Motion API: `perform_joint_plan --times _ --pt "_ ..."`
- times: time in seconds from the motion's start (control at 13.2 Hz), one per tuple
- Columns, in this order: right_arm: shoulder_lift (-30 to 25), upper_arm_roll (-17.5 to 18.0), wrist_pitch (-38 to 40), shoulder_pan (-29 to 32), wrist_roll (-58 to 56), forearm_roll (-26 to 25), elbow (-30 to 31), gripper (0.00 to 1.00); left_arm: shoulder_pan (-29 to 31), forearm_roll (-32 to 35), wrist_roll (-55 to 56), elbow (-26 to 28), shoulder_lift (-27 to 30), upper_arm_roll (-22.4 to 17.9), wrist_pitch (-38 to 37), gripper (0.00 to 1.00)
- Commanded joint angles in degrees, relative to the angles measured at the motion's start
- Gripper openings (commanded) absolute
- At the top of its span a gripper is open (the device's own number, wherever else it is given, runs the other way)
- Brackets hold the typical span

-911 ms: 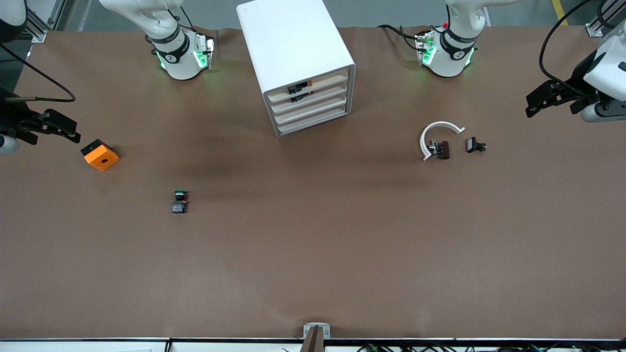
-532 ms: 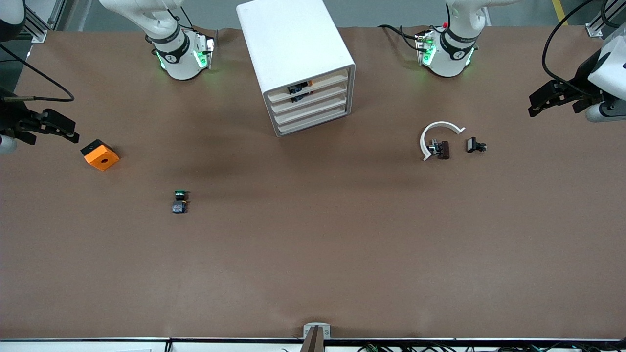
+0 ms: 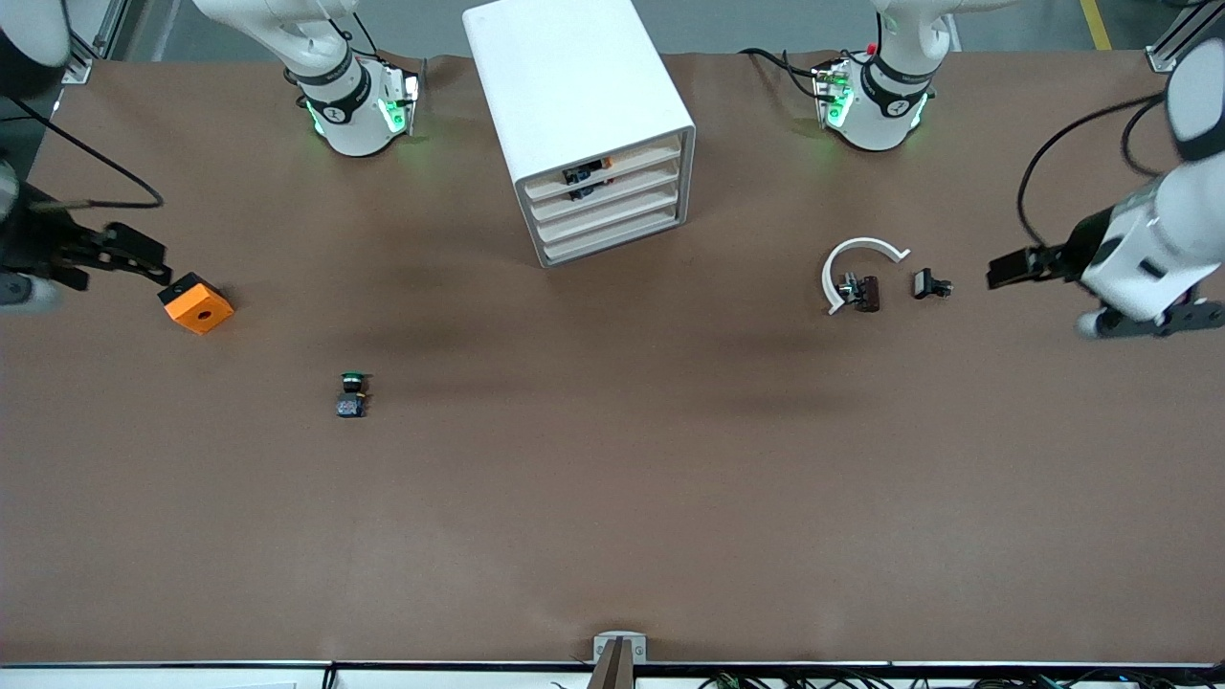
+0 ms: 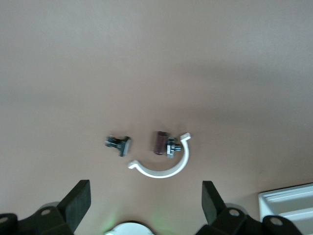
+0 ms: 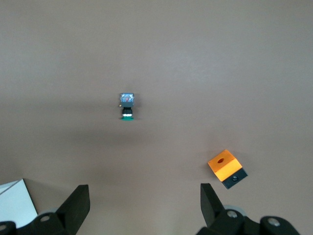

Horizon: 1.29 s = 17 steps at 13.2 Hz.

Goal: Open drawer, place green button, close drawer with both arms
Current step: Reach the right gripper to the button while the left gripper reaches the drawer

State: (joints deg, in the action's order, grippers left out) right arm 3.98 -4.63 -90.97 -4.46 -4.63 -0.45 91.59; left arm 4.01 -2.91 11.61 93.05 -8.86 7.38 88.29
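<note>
Brown table (image 3: 612,498): drawer (image 3: 601,182) unopened, button (image 3: 351,383) untouched; left gripper (image 4: 145,205) and right gripper (image 5: 145,205) spread, empty, nothing done.

Looked like a robotics lab or test cell — brown paper-covered table (image 3: 612,498), two white arm bases (image 3: 354,105) bolted along its edge with green status lights, aluminium framing (image 3: 72,53) at a corner, cables (image 3: 766,681) strung along the near rim. Yellow floor marking (image 3: 1096,24) past the table — workshop-style. Small hardware parts scattered about, an orange cube (image 3: 196,303) among them.
</note>
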Motion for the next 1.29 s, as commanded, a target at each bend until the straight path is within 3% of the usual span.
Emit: perform_joint_plan --times 0.0,0.3,0.68,0.84,1.06,1.22 --pt "7.25 -0.03 -1.82 -2.92 -0.29 -1.31 -1.24 1.00 -1.11 -4.89 13.54 -3.66 -9.04 1.32 0.21 1.00" --pt "9.98 0.06 -6.50 -3.28 0.24 -0.26 -0.98 1.00 -8.65 -8.43 36.14 -6.21 -19.86 1.50 0.66 1.00" --pt "16.75 0.06 -8.77 -3.98 0.32 -0.70 -0.98 1.00 -20.60 -9.40 74.81 -10.70 -32.00 1.58 3.02 1.00" --pt "17.98 0.06 -14.98 -3.98 0.76 -0.17 2.08 1.00 -25.44 -14.64 85.37 -10.70 -34.81 1.50 3.12 1.00" --pt "18.69 0.14 -31.40 -4.16 1.46 -0.08 11.74 1.00 -28.69 -28.43 95.60 -10.78 -37.72 1.50 3.21 1.00" --pt "21.14 0.14 -39.50 -4.94 7.41 -0.08 14.92 1.00 -31.94 -33.82 101.56 -10.70 -39.03 1.50 3.21 1.00"
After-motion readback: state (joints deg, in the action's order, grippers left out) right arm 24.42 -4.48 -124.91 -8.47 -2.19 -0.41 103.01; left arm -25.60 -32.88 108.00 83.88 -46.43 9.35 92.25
